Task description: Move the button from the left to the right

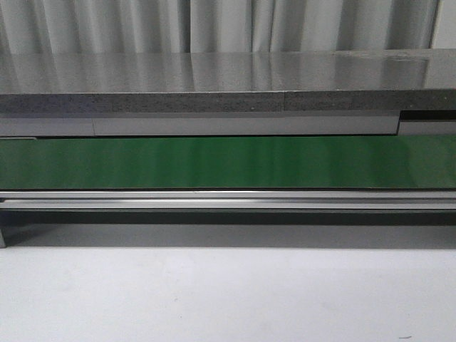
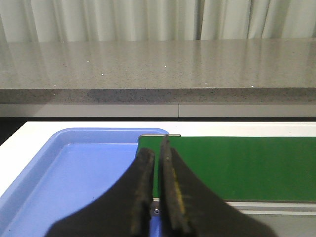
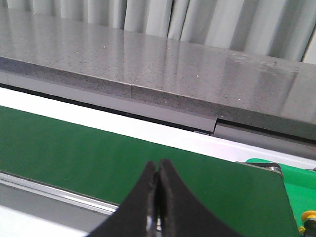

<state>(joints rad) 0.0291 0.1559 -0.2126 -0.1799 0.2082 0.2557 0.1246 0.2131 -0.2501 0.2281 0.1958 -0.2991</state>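
Both grippers, left (image 2: 157, 158) and right (image 3: 158, 173), are closed and empty; only a yellow hint of the button (image 3: 309, 216) shows, so spread the jaws before reaching.

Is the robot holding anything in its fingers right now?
No. The left gripper and right gripper are both shut with nothing between their fingers.

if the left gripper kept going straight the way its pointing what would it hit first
Probably the green belt right at its end beside the blue tray: the shut left gripper points at that seam. Depth is unclear; beyond lies the grey counter.
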